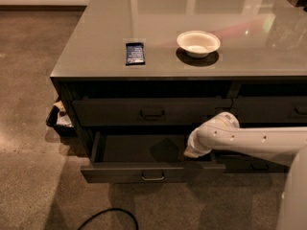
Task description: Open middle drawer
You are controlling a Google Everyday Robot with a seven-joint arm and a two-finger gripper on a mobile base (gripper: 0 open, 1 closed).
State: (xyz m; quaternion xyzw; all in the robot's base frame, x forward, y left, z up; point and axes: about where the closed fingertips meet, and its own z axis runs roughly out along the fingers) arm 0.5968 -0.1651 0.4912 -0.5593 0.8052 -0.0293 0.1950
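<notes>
The middle drawer (152, 172) is dark grey-black with a small metal bar handle (152, 177). It stands pulled out from the cabinet, and its dark inside (139, 150) shows. Above it the slimmer top drawer (152, 112) is closed. My white arm (254, 140) reaches in from the right. My gripper (193, 153) points down-left over the right end of the open drawer, just behind its front panel. Any drawer below the open one is hidden.
On the grey countertop (96, 56) lie a white bowl (198, 43) and a small dark blue packet (135, 53). A black bin with rubbish (58, 118) sits at the cabinet's left side. A black cable (108, 217) lies on the floor in front. More closed drawers (271, 110) are on the right.
</notes>
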